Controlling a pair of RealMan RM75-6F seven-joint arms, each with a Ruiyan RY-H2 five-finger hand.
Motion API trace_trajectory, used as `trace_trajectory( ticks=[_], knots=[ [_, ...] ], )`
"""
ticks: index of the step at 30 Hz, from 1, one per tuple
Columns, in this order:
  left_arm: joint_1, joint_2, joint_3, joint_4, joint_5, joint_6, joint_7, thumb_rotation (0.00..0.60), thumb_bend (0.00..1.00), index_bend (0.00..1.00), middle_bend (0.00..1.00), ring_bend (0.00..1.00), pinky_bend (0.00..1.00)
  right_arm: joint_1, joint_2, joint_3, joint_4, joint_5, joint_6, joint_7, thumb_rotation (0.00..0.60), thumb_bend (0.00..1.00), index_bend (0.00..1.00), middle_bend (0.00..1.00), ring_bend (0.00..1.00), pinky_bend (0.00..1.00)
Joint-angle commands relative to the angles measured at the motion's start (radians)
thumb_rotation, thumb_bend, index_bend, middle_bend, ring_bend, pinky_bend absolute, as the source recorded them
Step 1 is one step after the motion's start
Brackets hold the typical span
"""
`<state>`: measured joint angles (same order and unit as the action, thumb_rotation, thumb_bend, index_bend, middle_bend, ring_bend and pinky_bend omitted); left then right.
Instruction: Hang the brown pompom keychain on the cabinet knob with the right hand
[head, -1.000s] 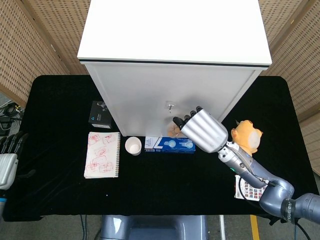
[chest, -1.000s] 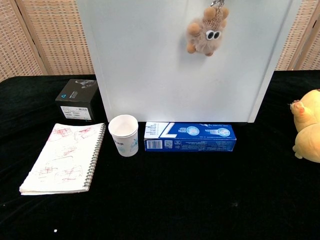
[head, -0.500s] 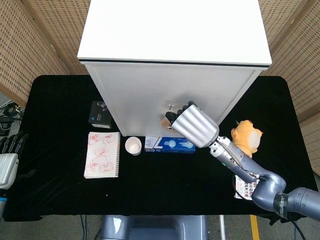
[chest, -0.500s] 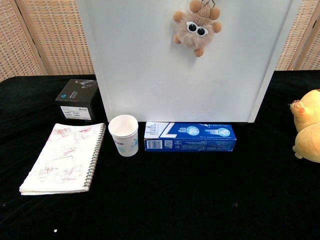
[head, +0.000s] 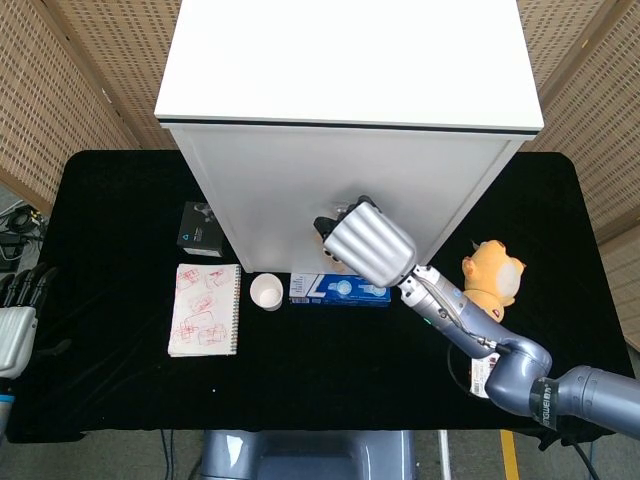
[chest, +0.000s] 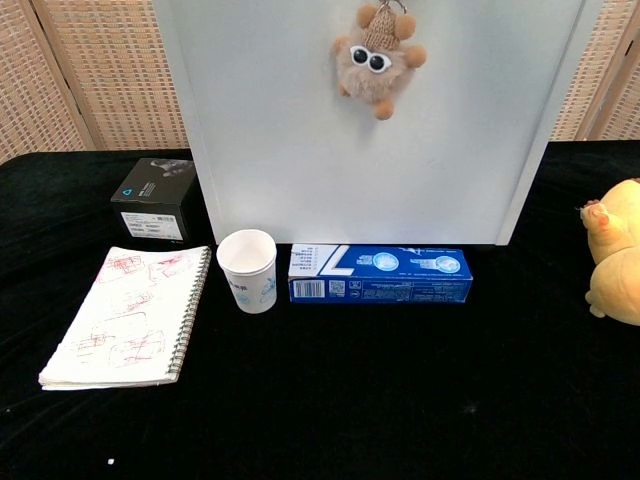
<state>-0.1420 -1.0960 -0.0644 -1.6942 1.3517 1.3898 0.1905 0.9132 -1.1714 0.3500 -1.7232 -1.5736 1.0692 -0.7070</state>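
Note:
The brown pompom keychain (chest: 378, 60) with googly eyes dangles in front of the white cabinet (chest: 420, 160), its ring at the top edge of the chest view. In the head view my right hand (head: 367, 244) is against the cabinet front (head: 270, 190), fingers curled toward the door. It covers part of the knob and almost all of the keychain, which it holds from above. The chest view does not show the right hand. My left hand (head: 16, 318) rests at the far left table edge, fingers straight, holding nothing.
Along the cabinet base stand a black box (head: 200, 229), a paper cup (head: 266, 292) and a blue carton (head: 338, 290). A spiral notebook (head: 206, 309) lies left of the cup. A yellow plush toy (head: 492, 272) and a printed card (head: 480, 376) sit to the right.
My right hand has moved left along the cabinet front and now hides part of the knob. The keychain has swung to the left with it.

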Motion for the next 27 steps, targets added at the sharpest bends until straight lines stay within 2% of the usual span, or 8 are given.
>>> trace_trajectory(
  ticks=[1, 24, 27],
  knots=[
    [0.0, 0.001, 0.0, 0.0, 0.0, 0.0, -0.001, 0.6, 0.0, 0.0, 0.0, 0.0, 0.0, 0.004, -0.006, -0.004, -0.002, 0.007, -0.003, -0.005, 0.6, 0.66, 0.74, 0.98, 0.97, 1.0],
    [0.0, 0.0, 0.001, 0.002, 0.001, 0.0, -0.003, 0.6, 0.0, 0.0, 0.0, 0.0, 0.0, 0.04, -0.026, -0.012, 0.01, 0.055, -0.014, -0.071, 0.6, 0.65, 0.73, 0.98, 0.97, 1.0],
    [-0.001, 0.0, 0.0, 0.002, 0.0, -0.001, -0.004, 0.6, 0.0, 0.0, 0.0, 0.0, 0.0, 0.043, -0.032, -0.01, 0.011, 0.058, -0.008, -0.081, 0.6, 0.6, 0.71, 0.98, 0.97, 1.0]
  ],
)
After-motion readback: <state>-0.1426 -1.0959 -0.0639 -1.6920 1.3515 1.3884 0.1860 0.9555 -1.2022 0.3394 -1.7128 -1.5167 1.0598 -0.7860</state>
